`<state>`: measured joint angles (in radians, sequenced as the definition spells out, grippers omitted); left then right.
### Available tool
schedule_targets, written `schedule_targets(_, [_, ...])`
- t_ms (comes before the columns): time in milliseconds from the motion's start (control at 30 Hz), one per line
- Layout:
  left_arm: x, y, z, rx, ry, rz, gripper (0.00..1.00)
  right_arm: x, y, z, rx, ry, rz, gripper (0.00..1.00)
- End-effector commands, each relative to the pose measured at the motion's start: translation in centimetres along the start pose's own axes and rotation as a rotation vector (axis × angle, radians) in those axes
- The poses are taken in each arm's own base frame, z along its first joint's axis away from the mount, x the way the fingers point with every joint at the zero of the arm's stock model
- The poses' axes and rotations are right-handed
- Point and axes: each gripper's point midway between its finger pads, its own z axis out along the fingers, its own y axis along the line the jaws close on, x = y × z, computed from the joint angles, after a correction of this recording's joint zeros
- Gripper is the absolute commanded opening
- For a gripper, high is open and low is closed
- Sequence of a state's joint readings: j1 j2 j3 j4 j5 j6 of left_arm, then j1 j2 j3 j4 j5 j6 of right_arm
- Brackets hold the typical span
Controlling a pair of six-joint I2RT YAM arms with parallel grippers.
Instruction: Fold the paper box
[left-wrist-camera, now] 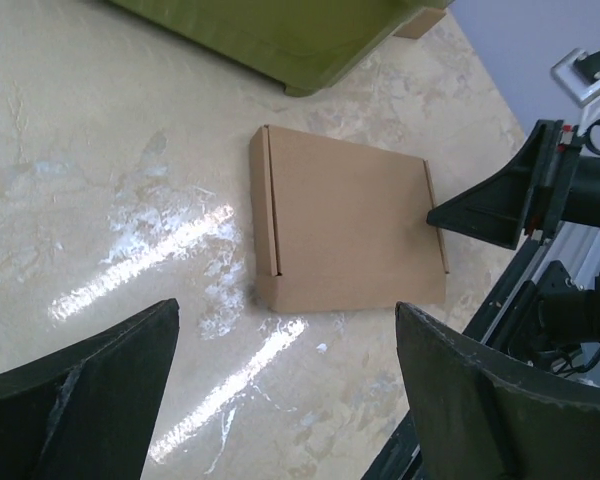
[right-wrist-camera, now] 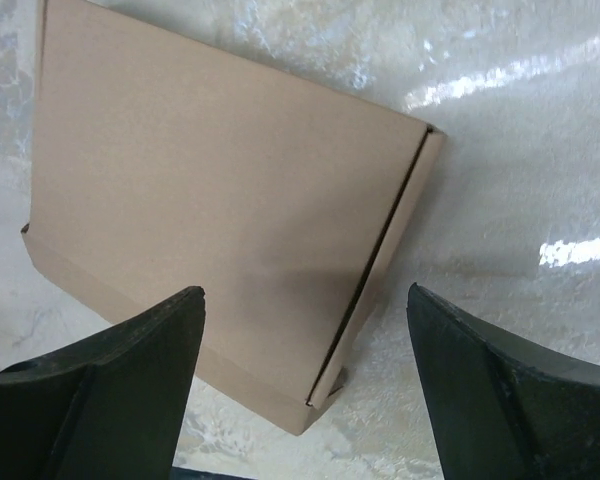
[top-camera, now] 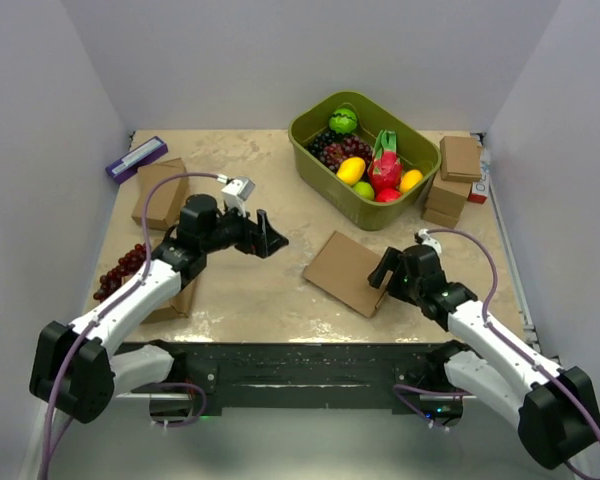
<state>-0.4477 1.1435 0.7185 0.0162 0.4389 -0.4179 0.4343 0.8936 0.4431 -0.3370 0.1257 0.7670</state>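
We see the box (top-camera: 346, 272) lying flat and closed near the middle of the desk (top-camera: 240, 290), its seams shut, so the fold looks done to us. Our right end effector (top-camera: 383, 268) sits just beside its right edge, jaws wide and holding nothing. Our left end effector (top-camera: 270, 238) hovers apart to the left, equally wide and empty; we judge only this one stands off, while the right is closing on the box's edge. The cardboard is plain, and we can read no print on it.

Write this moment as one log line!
brown cardboard paper box: folded shut, unheld | left gripper: open, apart | right gripper: open, beside box
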Motion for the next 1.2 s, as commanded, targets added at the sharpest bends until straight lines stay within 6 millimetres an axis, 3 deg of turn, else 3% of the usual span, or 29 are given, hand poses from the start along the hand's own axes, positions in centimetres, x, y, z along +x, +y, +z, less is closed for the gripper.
schedule_targets(0, [-1.2,-0.7,-0.7,0.101,0.052,0.070,0.93,1.4,-0.8,0.3,0.009,0.024,0.105,0.82])
schedule_targets(133, [-0.2,1.1,-0.9,0.095,0.055,0.007,0.93,2.8,-1.8,1.1,0.014,0.019,0.190,0.72])
schedule_targets(200, [0.2,0.8,-1.1,0.123,0.062,-0.017,0.93,3.5,-2.2,1.2,0.009,0.028,0.217,0.68])
schedule_targets(367, [-0.7,1.6,-1.0,0.087,0.025,0.009,0.94,4.0,-2.6,1.6,-0.013,0.005,0.242,0.53])
schedule_targets(567, [-0.2,2.3,-0.5,0.068,0.027,-0.022,0.94,4.9,-1.9,2.1,-0.094,0.016,0.251,0.28])
schedule_targets(600, [-0.2,2.3,-0.4,0.067,0.023,-0.028,0.93,4.9,-1.7,2.0,-0.105,0.017,0.251,0.18])
schedule_targets(767, [0.2,1.9,-0.5,0.087,0.035,-0.082,0.92,3.9,0.0,1.1,-0.198,-0.011,0.264,0.04])
schedule_targets(900, [0.2,2.0,-0.6,0.079,-0.012,-0.103,0.92,3.9,1.2,0.7,-0.260,0.000,0.254,0.00])
schedule_targets(967, [1.3,2.3,-0.3,0.077,0.007,-0.137,0.92,4.2,1.4,0.7,-0.275,0.017,0.249,0.00])
schedule_targets(1167, [2.3,2.3,-0.2,0.089,0.020,-0.200,0.92,3.0,4.8,-0.8,-0.432,0.022,0.245,0.00])
